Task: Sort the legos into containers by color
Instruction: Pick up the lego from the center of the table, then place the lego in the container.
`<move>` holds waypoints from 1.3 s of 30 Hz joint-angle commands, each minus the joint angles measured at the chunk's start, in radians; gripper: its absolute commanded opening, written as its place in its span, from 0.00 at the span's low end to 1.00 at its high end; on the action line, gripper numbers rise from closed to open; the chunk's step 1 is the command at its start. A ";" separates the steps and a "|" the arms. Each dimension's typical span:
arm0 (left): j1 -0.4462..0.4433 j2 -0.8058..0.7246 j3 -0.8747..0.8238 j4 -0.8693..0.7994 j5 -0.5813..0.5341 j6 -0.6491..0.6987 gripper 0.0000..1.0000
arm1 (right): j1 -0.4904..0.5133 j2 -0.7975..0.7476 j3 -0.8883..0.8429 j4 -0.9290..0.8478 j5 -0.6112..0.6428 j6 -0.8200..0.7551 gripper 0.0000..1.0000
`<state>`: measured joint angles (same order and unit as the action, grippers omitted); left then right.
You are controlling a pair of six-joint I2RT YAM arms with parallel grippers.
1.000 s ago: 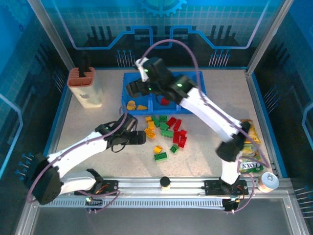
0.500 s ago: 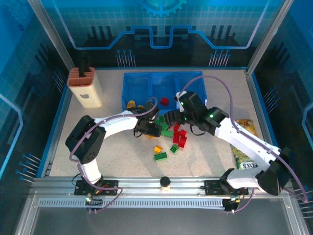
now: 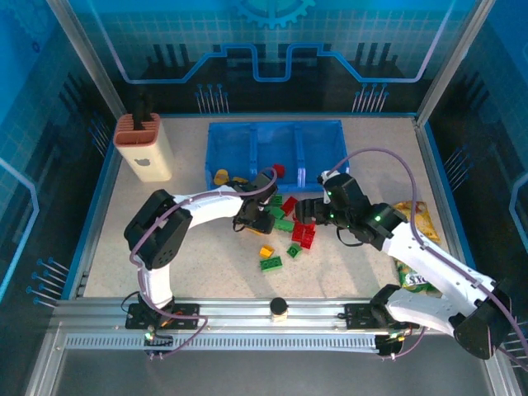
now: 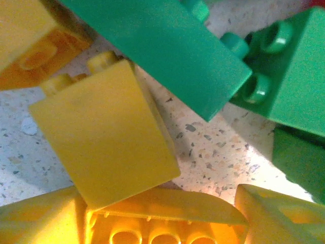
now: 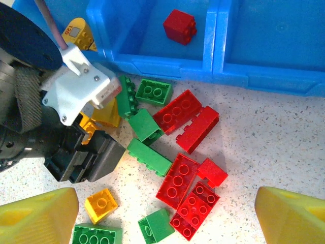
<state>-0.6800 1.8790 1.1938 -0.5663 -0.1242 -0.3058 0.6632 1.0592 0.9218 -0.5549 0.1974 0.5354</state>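
Left hand (image 3: 256, 218) parted at yellow lego (image 4: 104, 134), right hand (image 5: 166, 217) spread empty above red legos (image 5: 179, 179)

Obstacles: left gripper (image 3: 256, 218) at the legos' (image 3: 307, 237) left side; tray (image 5: 167, 67) wall close behind them. Bare counter (image 3: 202, 260) in front and far left, open for approach.

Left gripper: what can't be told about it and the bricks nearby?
- Left gripper: open or shut, from the top view alone; its own body covers the fingers.
- Yellow brick: gripped or not; the left wrist view is too close.
- Left compartment of the tray: contents partly behind the left arm, top view.
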 commanded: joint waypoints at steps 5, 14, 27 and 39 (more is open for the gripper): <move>-0.016 -0.055 -0.002 -0.054 -0.068 -0.002 0.57 | -0.019 -0.040 -0.013 0.024 -0.020 0.018 0.90; 0.023 -0.230 0.021 -0.109 -0.116 -0.026 0.56 | -0.020 -0.100 -0.077 0.030 -0.036 0.029 0.88; 0.312 -0.158 0.227 -0.083 -0.062 0.027 0.56 | 0.029 -0.105 -0.156 0.048 -0.061 0.065 0.86; 0.382 0.103 0.467 -0.104 -0.032 0.043 0.62 | 0.155 0.012 -0.100 0.030 -0.023 0.047 0.88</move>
<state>-0.3046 1.9728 1.6100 -0.6472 -0.1833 -0.2844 0.7967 1.0588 0.7788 -0.5228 0.1532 0.5861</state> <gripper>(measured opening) 0.627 0.879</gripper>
